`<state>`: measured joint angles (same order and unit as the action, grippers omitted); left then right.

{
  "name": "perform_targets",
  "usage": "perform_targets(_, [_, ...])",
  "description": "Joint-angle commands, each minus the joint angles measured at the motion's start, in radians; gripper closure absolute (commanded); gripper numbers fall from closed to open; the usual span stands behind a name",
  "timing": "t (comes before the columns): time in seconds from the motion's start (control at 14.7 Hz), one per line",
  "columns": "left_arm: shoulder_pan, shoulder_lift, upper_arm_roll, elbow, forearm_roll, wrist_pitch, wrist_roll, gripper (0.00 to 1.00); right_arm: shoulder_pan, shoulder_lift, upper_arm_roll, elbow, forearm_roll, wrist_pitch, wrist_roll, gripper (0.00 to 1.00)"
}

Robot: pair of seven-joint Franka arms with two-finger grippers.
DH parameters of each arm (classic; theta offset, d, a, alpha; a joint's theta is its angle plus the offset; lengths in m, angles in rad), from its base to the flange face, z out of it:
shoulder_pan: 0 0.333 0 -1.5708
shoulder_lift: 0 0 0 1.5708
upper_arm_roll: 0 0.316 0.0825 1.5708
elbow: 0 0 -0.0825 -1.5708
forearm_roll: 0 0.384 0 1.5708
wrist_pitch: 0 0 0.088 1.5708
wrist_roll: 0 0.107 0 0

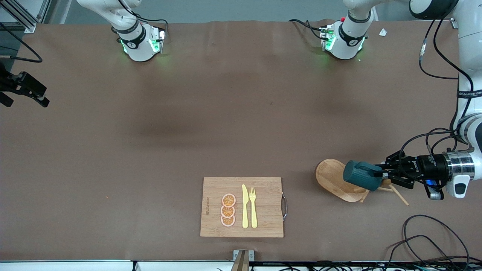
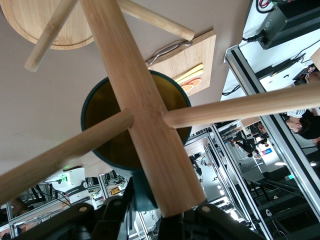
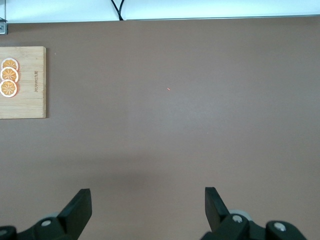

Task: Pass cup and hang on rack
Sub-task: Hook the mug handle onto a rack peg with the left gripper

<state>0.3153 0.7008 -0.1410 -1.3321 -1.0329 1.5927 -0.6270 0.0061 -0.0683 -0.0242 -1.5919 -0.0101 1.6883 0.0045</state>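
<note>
The cup (image 1: pixel 362 175) is held on its side in the air by the left gripper (image 1: pixel 384 174), clenched on the cup's handle side, over the rack (image 1: pixel 331 177) at the left arm's end of the table (image 1: pixel 150 150). In the front view the cup's closed bottom is turned toward the right arm's end, and it overlaps the rack's oval base; thin pegs (image 1: pixel 398 194) are seen sticking out just below the gripper. In the left wrist view the cup's (image 2: pixel 102 107) yellowish-brown inside is faced, with the rack's post (image 2: pixel 140 110) crossing right in front of the mouth and pegs (image 2: pixel 240 107) spreading to both sides. Whether a peg is through the handle cannot be told.

The right gripper (image 3: pixel 147 207) is seen in its own wrist view and at the left edge of the front view, fingers (image 3: pixel 80 210) spread wide, nothing between them, over bare table (image 3: pixel 175 125). The right arm is waiting; its base (image 1: pixel 139 43) and gripper are shown in the front view.

A cutting board (image 1: pixel 263 222) is laid near the front edge of the table, toward the right arm's end from the rack. On it three orange slices (image 1: pixel 228 210) are stacked in a row, with a yellow knife (image 1: pixel 245 206) and a yellow fork (image 1: pixel 253 207) beside them.
</note>
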Motion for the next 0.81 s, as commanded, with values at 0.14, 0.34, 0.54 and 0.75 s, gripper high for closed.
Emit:
perform_targets(0.14, [0.022,0.005,-0.005,0.010,-0.018,-0.014,-0.003,0.96,0.002,0.002,-0.002,0.004,-0.014,-0.004,-0.006,0.00])
perform_targets(0.34, [0.022,0.005,-0.005,0.010,-0.018,-0.014,-0.008,0.70,0.002,0.002,-0.002,0.004,-0.014,-0.004,-0.006,0.00])
perform_targets(0.54, [0.021,0.000,-0.008,0.013,-0.019,-0.014,-0.077,0.56,0.002,0.004,-0.002,0.004,-0.014,-0.004,-0.006,0.00])
perform_targets(0.75, [0.016,-0.007,-0.011,0.016,-0.027,-0.016,-0.112,0.30,0.002,0.004,-0.002,0.004,-0.016,-0.004,-0.008,0.00])
